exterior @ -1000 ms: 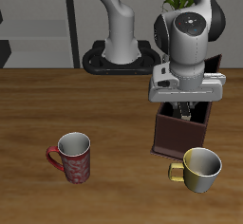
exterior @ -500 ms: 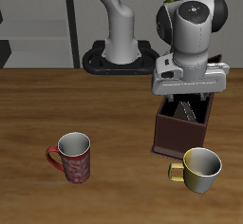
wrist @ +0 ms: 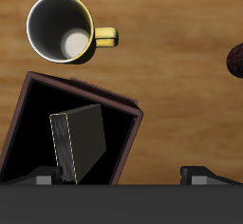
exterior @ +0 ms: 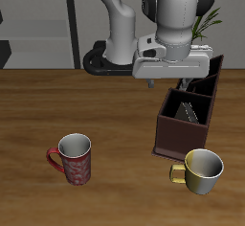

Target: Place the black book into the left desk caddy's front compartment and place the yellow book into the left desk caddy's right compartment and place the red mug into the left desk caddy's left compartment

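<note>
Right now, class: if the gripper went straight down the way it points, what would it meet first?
Probably the book standing in the left desk caddy, though depth is unclear and the gripper sits near the caddy's wall.

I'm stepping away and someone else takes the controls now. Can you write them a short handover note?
Gripper: raised above the left desk caddy; it is open, nothing seen in it.
One dark book stands inside a caddy section; which book is unclear.
Red mug sits on the table, away from the caddy, not yet placed.
Yellow-gold mug stands beside the caddy; leave it.
</note>
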### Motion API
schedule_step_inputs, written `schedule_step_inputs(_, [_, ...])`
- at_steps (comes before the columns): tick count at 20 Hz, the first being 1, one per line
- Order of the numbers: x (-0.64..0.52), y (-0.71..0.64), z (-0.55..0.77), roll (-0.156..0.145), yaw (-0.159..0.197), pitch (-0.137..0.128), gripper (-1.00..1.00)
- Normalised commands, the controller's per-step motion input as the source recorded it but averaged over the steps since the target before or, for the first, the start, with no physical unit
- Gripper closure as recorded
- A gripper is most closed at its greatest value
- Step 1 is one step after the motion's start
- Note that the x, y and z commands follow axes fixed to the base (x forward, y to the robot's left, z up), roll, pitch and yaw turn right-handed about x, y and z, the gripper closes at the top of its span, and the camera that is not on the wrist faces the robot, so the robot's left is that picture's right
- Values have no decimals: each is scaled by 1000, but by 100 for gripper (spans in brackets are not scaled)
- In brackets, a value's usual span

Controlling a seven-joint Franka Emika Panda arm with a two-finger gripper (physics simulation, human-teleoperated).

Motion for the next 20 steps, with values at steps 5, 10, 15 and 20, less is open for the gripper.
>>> schedule_step_inputs(5, [69,-733,268,-81,0,-19,-100])
schedule_step_inputs(10, [49,-910,181,-47,39,-11,-100])
schedule_step_inputs(15, [91,-758,100,-58,54,-12,-100])
schedule_step_inputs(20, [241,-661,47,25,44,-3,-100])
